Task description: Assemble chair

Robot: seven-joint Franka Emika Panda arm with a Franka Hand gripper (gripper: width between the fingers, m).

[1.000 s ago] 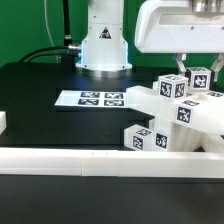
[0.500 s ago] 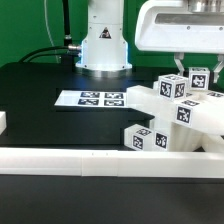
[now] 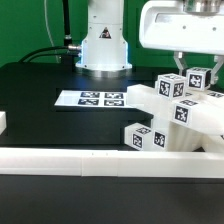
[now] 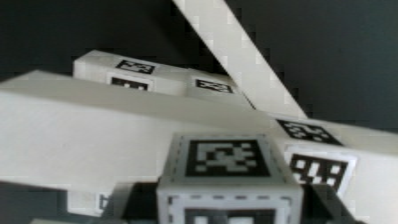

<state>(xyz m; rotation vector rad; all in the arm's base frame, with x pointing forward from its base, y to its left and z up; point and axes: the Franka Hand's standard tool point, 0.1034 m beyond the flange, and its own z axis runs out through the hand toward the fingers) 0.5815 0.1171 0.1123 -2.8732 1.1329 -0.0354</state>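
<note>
The white chair parts (image 3: pixel 186 118) lie stacked at the exterior view's right, each with black-and-white tags. My gripper (image 3: pixel 197 66) hangs over the top of this stack. Its fingers (image 3: pixel 181 63) stand on either side of a tagged square chair leg (image 3: pixel 198 79), whose end points up. In the wrist view the same chair leg (image 4: pixel 224 160) fills the gap between my dark fingers (image 4: pixel 153 205), which press on its two sides. Below it lie the flat white chair parts (image 4: pixel 89 110) and a long slanted bar (image 4: pixel 240 50).
The marker board (image 3: pixel 100 99) lies flat on the black table in front of the robot base (image 3: pixel 104 45). A long plain white border rail (image 3: pixel 90 160) runs along the front edge. A small white block (image 3: pixel 3 122) sits at the left edge.
My hand and the chair leg between the fingers have turned. The other parts have shifted slightly.
</note>
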